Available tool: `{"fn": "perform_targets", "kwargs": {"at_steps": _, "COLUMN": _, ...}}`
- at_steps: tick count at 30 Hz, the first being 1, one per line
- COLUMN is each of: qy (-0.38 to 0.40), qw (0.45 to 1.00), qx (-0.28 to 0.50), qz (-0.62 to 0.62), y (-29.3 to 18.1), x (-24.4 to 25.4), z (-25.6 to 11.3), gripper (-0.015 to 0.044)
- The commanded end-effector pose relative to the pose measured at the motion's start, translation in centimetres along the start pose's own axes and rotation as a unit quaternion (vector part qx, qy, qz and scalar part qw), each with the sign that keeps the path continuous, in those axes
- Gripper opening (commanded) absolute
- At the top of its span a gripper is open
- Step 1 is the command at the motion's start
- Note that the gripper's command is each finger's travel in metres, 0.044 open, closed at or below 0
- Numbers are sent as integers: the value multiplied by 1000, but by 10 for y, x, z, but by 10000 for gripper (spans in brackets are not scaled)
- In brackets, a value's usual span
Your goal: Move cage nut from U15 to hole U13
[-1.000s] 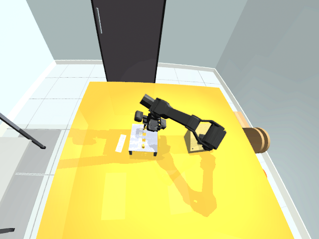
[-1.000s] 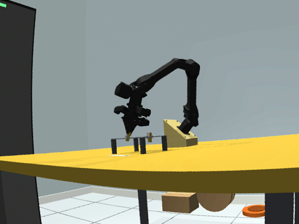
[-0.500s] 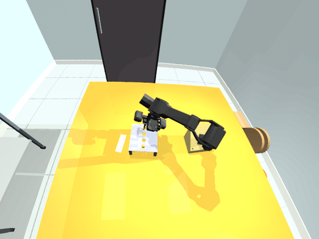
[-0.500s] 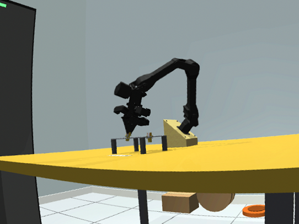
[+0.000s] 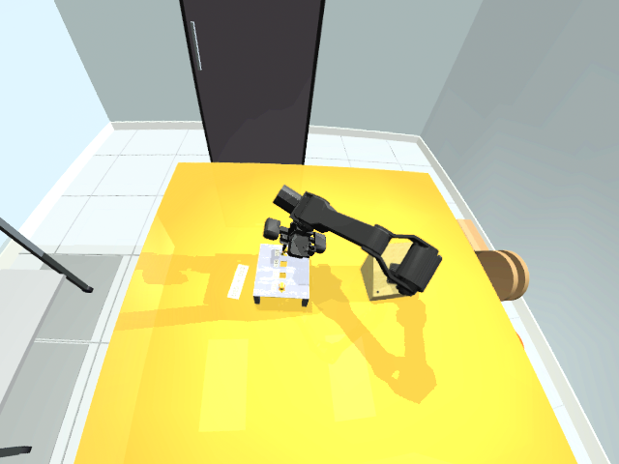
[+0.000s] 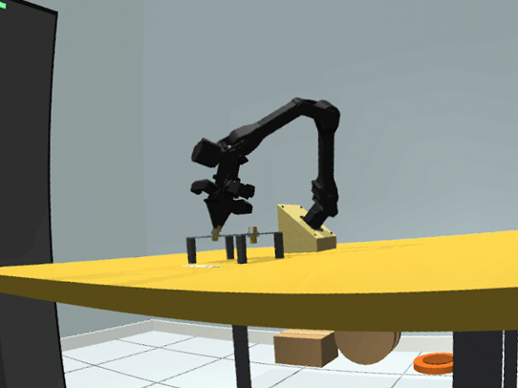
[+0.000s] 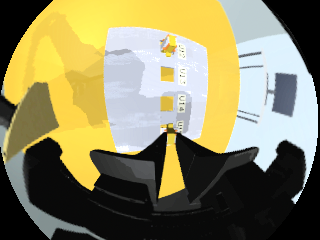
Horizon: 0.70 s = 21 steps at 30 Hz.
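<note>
Lower centre of the wrist frame: gripper (image 5: pixel 284 251) (image 6: pixel 217 228) (image 7: pixel 171 134), one, nearly shut, fingertips closed on the U15 cage nut (image 6: pixel 215 234) (image 7: pixel 171 129). Said nut at the U15 end of the rail plate (image 5: pixel 295 287) (image 6: pixel 267 232) (image 7: pixel 127 95), crossing the plate's line left of centre in the exterior frame; wing state too small to tell.

Up the same column in the wrist frame: U14 hole (image 5: pixel 283 264) (image 7: pixel 166 103), open; U13 hole (image 5: pixel 282 275) (image 7: pixel 167 74), open; second cage nut (image 5: pixel 281 286) (image 6: pixel 253 234) (image 7: pixel 168 45), in the plate near the top.

Left of the plate in the top frame: white strip (image 5: pixel 238 281) (image 6: pixel 202 266), flat on the yellow table (image 5: pixel 280 399) (image 6: pixel 360 271) (image 7: pixel 90 17). Right of it: wedge-shaped arm mount (image 5: pixel 377 287) (image 6: pixel 295 236).
</note>
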<state>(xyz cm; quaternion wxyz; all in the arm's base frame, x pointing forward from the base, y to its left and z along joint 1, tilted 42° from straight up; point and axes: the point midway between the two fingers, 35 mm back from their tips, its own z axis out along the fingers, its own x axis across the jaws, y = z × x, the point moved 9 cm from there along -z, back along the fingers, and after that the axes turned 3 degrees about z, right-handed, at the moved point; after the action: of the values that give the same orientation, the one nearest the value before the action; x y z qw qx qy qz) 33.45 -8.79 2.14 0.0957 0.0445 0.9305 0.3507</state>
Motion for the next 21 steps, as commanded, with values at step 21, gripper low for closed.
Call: {"fn": "perform_targets", "kwargs": {"at_steps": 21, "qy": 17, "qw": 1000, "qx": 2, "qz": -3, "y": 0, "x": -5, "z": -1, "gripper": 31}}
